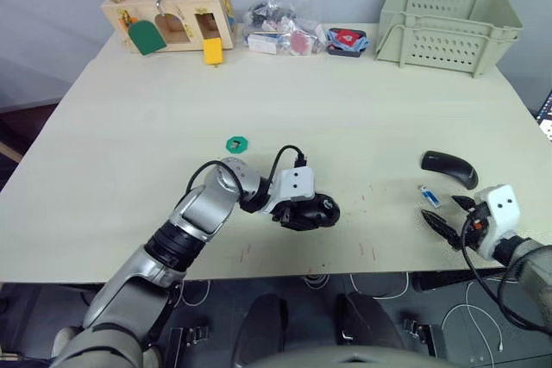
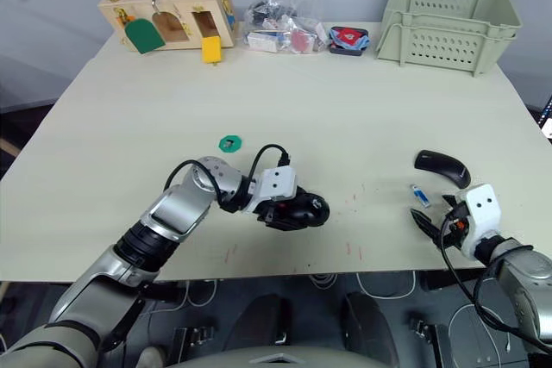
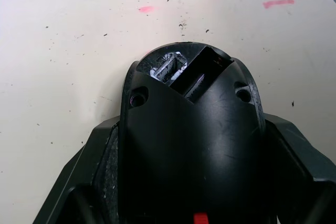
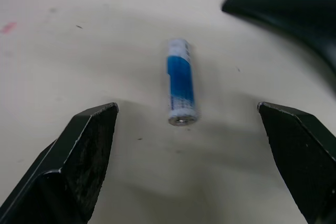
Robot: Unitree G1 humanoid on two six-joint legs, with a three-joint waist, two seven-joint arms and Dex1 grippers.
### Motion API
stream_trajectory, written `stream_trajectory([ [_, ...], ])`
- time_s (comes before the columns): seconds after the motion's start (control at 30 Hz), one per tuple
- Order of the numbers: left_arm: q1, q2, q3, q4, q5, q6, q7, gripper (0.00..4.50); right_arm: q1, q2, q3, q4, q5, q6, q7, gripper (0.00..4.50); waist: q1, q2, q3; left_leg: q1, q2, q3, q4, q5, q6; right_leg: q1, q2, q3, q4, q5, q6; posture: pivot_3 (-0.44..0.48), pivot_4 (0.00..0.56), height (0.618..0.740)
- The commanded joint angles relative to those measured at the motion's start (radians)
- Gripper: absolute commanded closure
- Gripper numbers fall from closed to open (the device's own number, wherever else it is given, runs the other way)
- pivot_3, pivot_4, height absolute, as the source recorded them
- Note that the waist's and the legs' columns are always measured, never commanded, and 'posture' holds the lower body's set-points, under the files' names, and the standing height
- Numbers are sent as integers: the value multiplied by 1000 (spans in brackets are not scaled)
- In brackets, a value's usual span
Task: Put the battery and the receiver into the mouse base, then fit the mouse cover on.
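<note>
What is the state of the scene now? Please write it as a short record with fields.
left claw: shut on the black oval mouse base, near the table's front
right claw: open, fingers just short of the battery, not touching it
battery: small white and blue cylinder, lying flat on the beige table
mouse cover: thin curved glossy black shell, lying just beyond the battery
task step: battery not yet picked up

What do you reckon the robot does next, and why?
Probably the right gripper eases forward and closes on the battery: its fingers are open with the battery lying loose just ahead, while the left gripper already holds the mouse base.
</note>
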Motion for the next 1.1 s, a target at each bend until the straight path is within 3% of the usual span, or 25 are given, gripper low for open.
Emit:
stream_trajectory([
  [0.03, -3, -6, -14, 11, 17, 7, 8, 1577, -6, -21, 8, -36, -27, 47, -32, 0, 0, 0, 0, 0, 0, 0, 0, 0, 0, 0, 0, 0, 0, 0, 0, 0, 150, 740],
  [0.13, 1, -4, -16, 9, 22, -2, 7, 1577, 0, -27, 4, -37, -42, 33, -24, 819, 0, 0, 0, 0, 0, 0, 0, 0, 0, 0, 0, 0, 0, -1, 1, 0, 150, 740],
  [0.4, 7, 0, -18, 8, 27, -5, -3, 1577, 19, -7, -11, -32, -50, -45, -8, 4485, -1, 0, 0, 0, 0, 0, 0, 0, 0, 0, 0, 0, 0, -1, 3, 0, 150, 740],
  [0.63, 8, 2, -20, 6, 28, 5, -4, 1577, 33, -36, -3, -154, -38, -13, 13, 4480, -2, 0, 0, 0, 0, -1, 0, 0, 0, 0, 0, 0, 0, -2, 3, 0, 150, 740],
  [0.87, 0, 0, -23, 16, 30, 1, -8, 1577, -14, -124, 27, -327, 75, 160, 78, 4480, -2, 0, 0, 0, 0, -1, 0, 0, 0, 0, 0, -1, 0, -2, 3, 0, 150, 740],
  [1.1, -4, -4, -28, 23, 33, -5, -8, 1577, -195, -323, 157, -415, 185, 378, 179, 4480, -2, 0, 0, -1, 0, -2, 0, 0, 0, 0, 0, -1, 0, -1, 2, 0, 150, 740],
])
